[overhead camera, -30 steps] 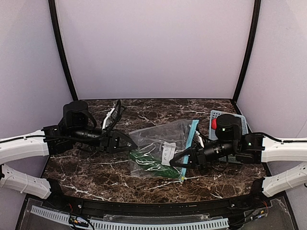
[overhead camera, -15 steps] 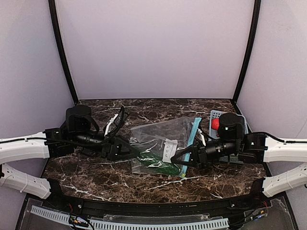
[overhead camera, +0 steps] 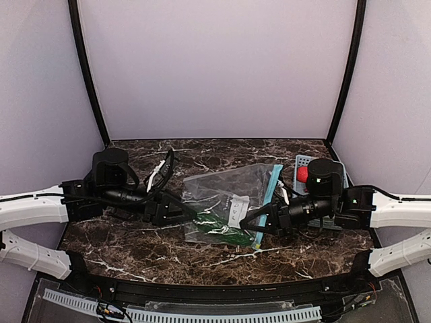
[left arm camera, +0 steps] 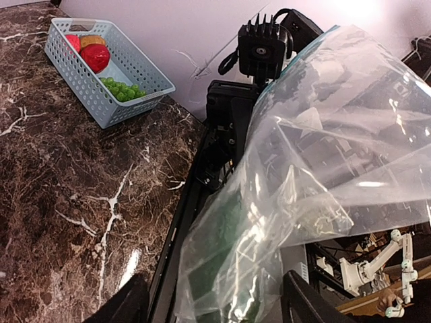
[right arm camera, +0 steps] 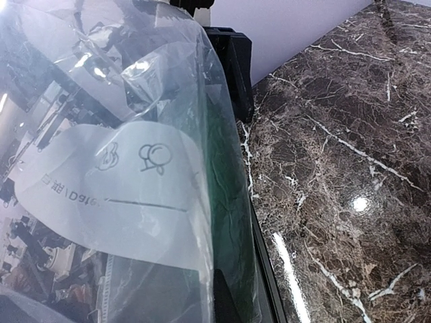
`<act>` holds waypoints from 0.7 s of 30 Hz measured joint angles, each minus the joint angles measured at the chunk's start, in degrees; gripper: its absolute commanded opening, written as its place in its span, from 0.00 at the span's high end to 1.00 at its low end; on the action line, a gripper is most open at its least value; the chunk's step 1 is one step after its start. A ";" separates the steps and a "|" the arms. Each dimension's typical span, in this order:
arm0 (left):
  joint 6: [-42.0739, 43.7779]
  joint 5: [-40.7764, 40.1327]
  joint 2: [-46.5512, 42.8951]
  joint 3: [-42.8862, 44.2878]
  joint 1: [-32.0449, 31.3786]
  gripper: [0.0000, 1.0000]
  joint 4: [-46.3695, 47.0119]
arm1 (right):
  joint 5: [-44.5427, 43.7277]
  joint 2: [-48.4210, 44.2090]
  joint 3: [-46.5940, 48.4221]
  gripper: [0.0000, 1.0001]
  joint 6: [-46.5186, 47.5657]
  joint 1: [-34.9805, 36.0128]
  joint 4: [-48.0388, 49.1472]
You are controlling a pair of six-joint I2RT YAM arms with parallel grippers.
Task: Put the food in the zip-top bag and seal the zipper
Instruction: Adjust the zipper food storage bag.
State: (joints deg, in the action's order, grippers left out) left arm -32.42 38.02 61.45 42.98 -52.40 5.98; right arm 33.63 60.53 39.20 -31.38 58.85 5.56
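Change shows best from the top camera. Over the last second the left gripper [overhead camera: 180,214] has spread its jaws and eased nearer along the left side of the clear crinkly plastic zip-top bag [overhead camera: 225,192]. It now stands open, with no hold that I can make out. The right gripper [overhead camera: 254,224] is clamped shut on the bag's near corner, at the end of the narrow teal-blue zipper strip [overhead camera: 269,195]; the bag itself has barely shifted. A dark green piece of food [overhead camera: 225,233] lies inside the bag near its near edge. I judge the left arm is now about to take hold of the bag, and sealing is some way off.

From the left wrist, that gripper's [left arm camera: 215,303] fingers sit well apart, with loose bag film between them, unpinched. Well apart on the dark marble tabletop [left arm camera: 54,175] stands the light-blue plastic basket [left arm camera: 128,101]. It holds a round red toy fruit [left arm camera: 95,58], a second red one [left arm camera: 72,42], a brown-orange oval fruit [left arm camera: 93,40] and a green grape bunch [left arm camera: 121,87].

From the right wrist, the bag covers the left half of the frame. Its white printed label [right arm camera: 108,202] and the green piece show through the film, and this gripper's own fingers are hidden.
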 measured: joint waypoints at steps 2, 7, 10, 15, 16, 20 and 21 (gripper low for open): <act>0.52 -0.59 -0.35 0.24 0.00 0.41 -0.55 | 0.02 0.00 0.00 1.00 0.00 0.00 0.00; 1.79 -1.53 -0.52 1.14 0.00 0.42 -1.36 | 0.46 0.22 0.00 1.00 -0.17 0.00 0.00; 2.12 -1.73 -0.50 1.42 0.00 0.49 -1.60 | 1.05 0.76 0.00 1.00 -0.28 0.02 0.00; 2.69 -1.53 -0.37 2.86 0.00 0.61 -1.68 | 1.33 1.14 0.00 1.00 -0.42 0.02 0.00; 2.71 -1.40 -0.35 2.95 0.00 0.62 -1.62 | 1.33 1.14 0.00 1.00 -0.44 0.02 0.00; 2.51 -0.72 -0.22 2.95 0.00 0.60 -1.44 | 1.31 1.14 0.00 1.00 -0.44 0.02 0.00; 2.38 -0.55 -0.22 2.95 0.00 0.61 -1.36 | 1.31 1.14 0.00 1.00 -0.44 0.02 0.00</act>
State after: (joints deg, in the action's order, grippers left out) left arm -30.04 37.47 61.23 45.93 -52.40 4.62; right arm 34.94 61.67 39.20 -31.81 58.87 5.56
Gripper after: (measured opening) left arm 0.387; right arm 0.004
